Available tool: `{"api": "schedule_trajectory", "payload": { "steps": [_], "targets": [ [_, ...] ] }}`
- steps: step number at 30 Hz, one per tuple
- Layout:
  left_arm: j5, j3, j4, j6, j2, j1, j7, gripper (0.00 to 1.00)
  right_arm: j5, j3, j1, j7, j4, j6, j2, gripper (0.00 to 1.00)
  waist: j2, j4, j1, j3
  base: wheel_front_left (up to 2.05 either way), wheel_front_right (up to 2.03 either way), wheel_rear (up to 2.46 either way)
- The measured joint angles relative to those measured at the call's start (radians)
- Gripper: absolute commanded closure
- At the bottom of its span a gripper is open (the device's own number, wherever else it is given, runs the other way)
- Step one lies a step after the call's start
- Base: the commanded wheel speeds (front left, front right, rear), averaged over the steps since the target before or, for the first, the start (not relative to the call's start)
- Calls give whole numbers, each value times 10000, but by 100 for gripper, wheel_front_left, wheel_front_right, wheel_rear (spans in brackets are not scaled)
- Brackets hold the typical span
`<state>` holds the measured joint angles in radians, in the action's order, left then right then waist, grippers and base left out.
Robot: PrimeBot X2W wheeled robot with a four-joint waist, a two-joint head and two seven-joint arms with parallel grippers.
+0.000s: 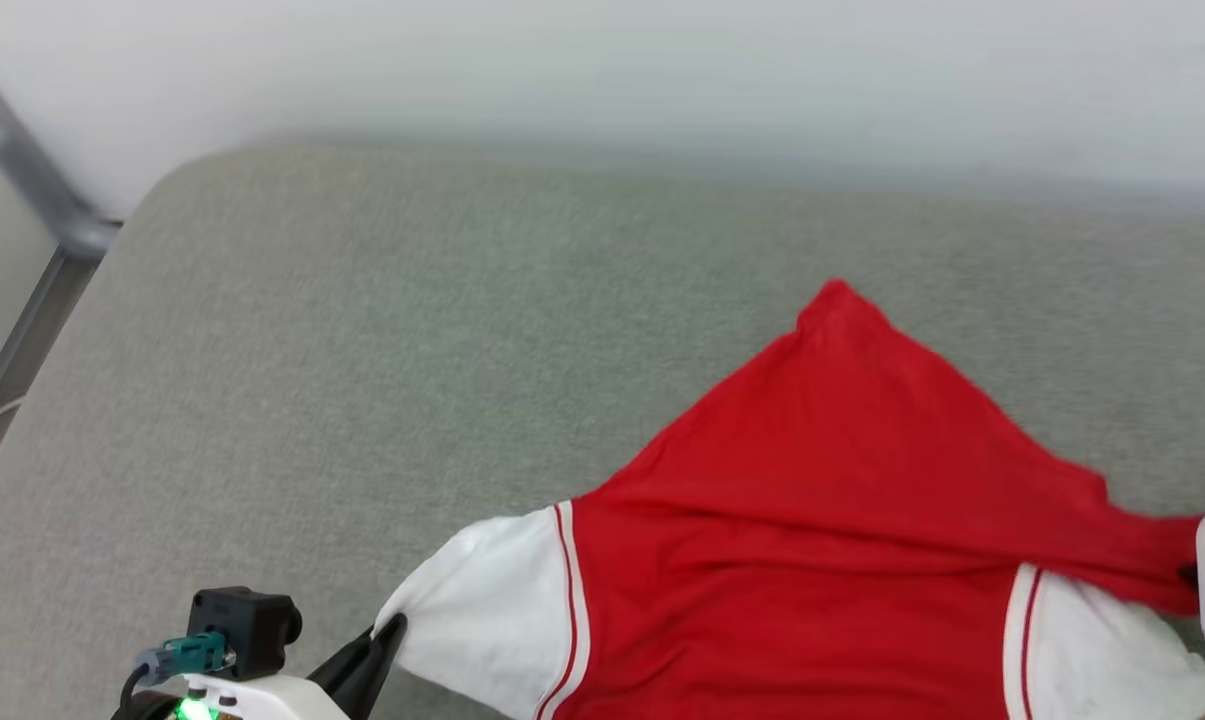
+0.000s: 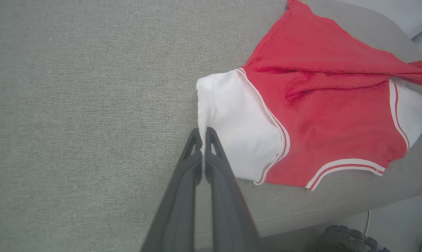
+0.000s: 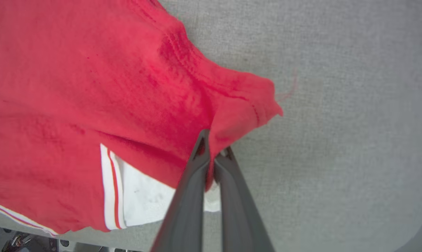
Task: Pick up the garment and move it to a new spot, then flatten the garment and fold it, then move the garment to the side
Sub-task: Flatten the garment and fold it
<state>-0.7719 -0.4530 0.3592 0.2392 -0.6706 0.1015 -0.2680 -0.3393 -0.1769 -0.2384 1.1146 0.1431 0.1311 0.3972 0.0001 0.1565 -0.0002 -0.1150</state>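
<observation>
The garment (image 1: 822,500) is spread over the near right part of the grey cushion (image 1: 362,350), close to its front edge. Wide bare fabric is left to the left and beyond. Its white sleeve (image 2: 239,133) is pinched by the left gripper (image 2: 201,134), entering from lower left. A red hem corner is pinched by the right gripper (image 3: 212,147), entering from the right edge.

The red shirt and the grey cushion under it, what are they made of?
The red shirt looks like soft knit cloth, matte: it creases and drapes. The grey cushion seems padded, covered in matte woven fabric with a fine grainy weave.
</observation>
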Motion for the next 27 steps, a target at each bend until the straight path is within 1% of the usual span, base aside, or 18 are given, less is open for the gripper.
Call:
{"api": "schedule_trajectory", "payload": {
  "steps": [7,11,13,14,15,18,21,24,27],
  "targets": [
    [-79,-38,-94,71,280,180,303,100,-295,-414,1873,360,-1089,0,-330,100,0,-476,0,519,0,0,0],
    [-69,-71,-161,58,533,154,527,100,-332,-556,2513,462,-1317,0,-652,100,0,-527,1,555,0,0,0],
    [-65,-92,-198,29,560,95,573,100,-341,-571,2683,460,-1323,0,-767,100,0,-522,0,549,0,0,0],
    [-63,-100,-205,27,570,58,596,100,-330,-577,2717,416,-1325,0,-784,65,0,-514,0,538,0,0,0],
    [-52,-113,-209,19,581,4,600,100,-326,-554,2728,368,-1342,0,-782,0,0,-503,1,524,0,0,0],
    [-8,-125,-196,-4,575,-64,598,100,-403,-506,2627,232,-1409,0,-757,0,0,-461,1,468,0,0,0],
    [36,-157,-121,-13,545,-103,589,100,-608,-353,2356,207,-1685,0,-568,0,0,-381,2,365,0,0,0],
    [119,-230,13,-12,531,-146,514,100,-965,-148,1881,491,-2313,0,-481,0,0,-255,1,238,0,0,0],
    [209,-272,196,-8,522,-249,495,100,-1018,-19,1270,849,-2882,0,-286,0,0,-93,3,15,0,0,0]
  ]
}}
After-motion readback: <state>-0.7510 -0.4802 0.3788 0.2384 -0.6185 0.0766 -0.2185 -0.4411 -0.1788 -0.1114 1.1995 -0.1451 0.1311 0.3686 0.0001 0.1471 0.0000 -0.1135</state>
